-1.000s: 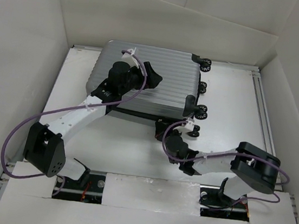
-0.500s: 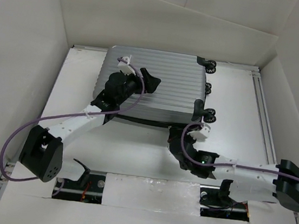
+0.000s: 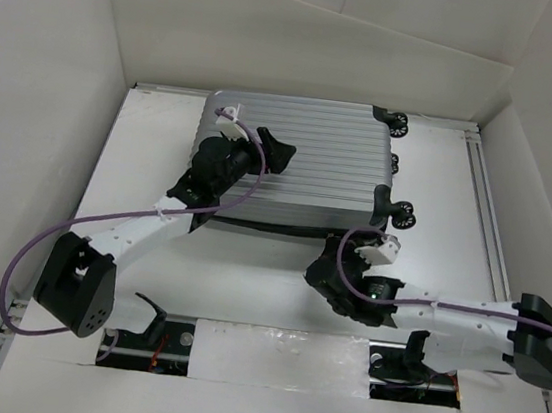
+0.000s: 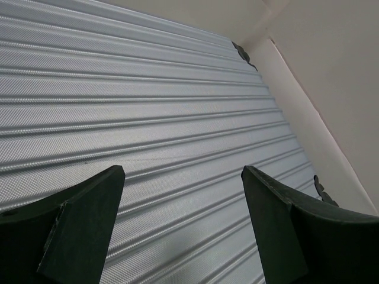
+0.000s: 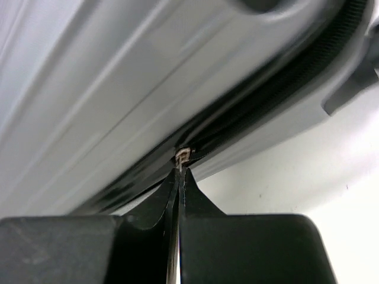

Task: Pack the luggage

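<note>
**Right gripper (image 5: 180,176) pinched on zipper pull (image 5: 184,155)**

Its fingers are pressed together on the small metal tab at the dark seam along the near side of the luggage (image 3: 312,161). The left gripper (image 4: 182,173) has its jaws spread wide over the ribbed shell. The case lies flat toward the far side of the table (image 3: 450,188), with its wheels (image 3: 404,216) to the right.

No readable text, labels, brands or numbers in any view. The ribbed shell of the luggage (image 3: 307,160) carries no legible marking.
</note>
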Controlling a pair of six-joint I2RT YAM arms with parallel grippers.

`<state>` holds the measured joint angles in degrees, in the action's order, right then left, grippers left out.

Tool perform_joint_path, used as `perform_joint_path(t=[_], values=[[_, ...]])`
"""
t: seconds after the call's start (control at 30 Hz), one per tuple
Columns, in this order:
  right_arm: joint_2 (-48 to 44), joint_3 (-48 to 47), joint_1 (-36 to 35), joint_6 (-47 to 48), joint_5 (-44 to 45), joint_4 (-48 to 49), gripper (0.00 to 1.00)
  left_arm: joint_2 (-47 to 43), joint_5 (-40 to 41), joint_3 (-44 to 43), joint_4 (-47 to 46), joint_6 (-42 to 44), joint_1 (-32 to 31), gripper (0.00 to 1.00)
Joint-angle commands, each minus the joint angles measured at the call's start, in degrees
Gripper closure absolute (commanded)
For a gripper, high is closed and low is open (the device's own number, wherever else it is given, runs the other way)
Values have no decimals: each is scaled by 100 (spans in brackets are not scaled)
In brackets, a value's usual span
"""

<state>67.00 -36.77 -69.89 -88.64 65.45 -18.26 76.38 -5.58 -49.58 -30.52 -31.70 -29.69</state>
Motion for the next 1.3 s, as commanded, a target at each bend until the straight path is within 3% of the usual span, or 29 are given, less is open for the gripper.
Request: perform_joint_path(t=[0.0,0.03,0.2,0.3,0.43,0.47,0.5,0.57,0.6,0.63,0.67,0.7,0.8,0.83,0.9,1.03,1.1,1.17,1.23,1.27], values=[[583,144,-191,2258,-355,1449,100,28,294,345,1514,-11,69,21],[803,92,-305,2846,-505,2327,100,-104,382,344,1575,-11,69,21],[2289,-1898,-1184,3835,-595,2424,100,-1036,839,212,2085,-11,69,21],[2783,-2517,-1510,4276,-516,2424,100,-1581,998,159,2340,-11,69,21],[2337,-1828,-1510,3725,-245,2214,100,-1714,647,45,2446,-63,69,21],[1926,-1677,-1510,3366,-122,1874,100,-1714,585,45,2394,-134,-9,21],[1704,-1545,-1510,2013,-7,469,100,-1714,637,106,2315,-134,-132,21],[1335,-1238,-1510,155,248,-1434,100,-1636,638,159,2314,-257,-308,21],[1002,-1088,-1510,-1551,249,-2287,100,-1504,568,159,2105,-257,-379,21],[834,-912,-1510,-2038,249,-3288,100,-1434,376,220,1990,-318,-379,21],[467,-580,-1510,-2252,188,-3428,100,-1259,269,221,1928,-319,-492,21],[289,-463,-1458,-2254,187,-3430,93,-1144,216,151,1927,-319,-598,21],[-151,-330,-958,-1036,12,-2615,71,-967,776,-253,2163,-117,-1072,20],[-431,-330,-870,-110,12,-2369,67,-967,1126,-323,2452,-117,-1361,20],[-722,-548,-746,669,-120,-1928,57,-1395,1936,-106,2507,-186,-1416,20],[-1495,-1215,-623,1498,-181,-2382,31,-3045,2367,721,2507,-783,-427,7],[-1733,-1454,-291,1857,-182,-2629,24,-3321,2431,906,2578,-1030,-21,1],[-2075,-1701,140,2209,-313,-2683,19,-3183,2090,819,2516,-1179,697,1],[-2261,-1763,1105,3016,-601,-2316,19,-2762,1440,285,2639,-1180,1226,1],[-2314,-1885,1500,3385,-830,-2105,30,-2229,1124,91,2691,-1250,1925,1]])
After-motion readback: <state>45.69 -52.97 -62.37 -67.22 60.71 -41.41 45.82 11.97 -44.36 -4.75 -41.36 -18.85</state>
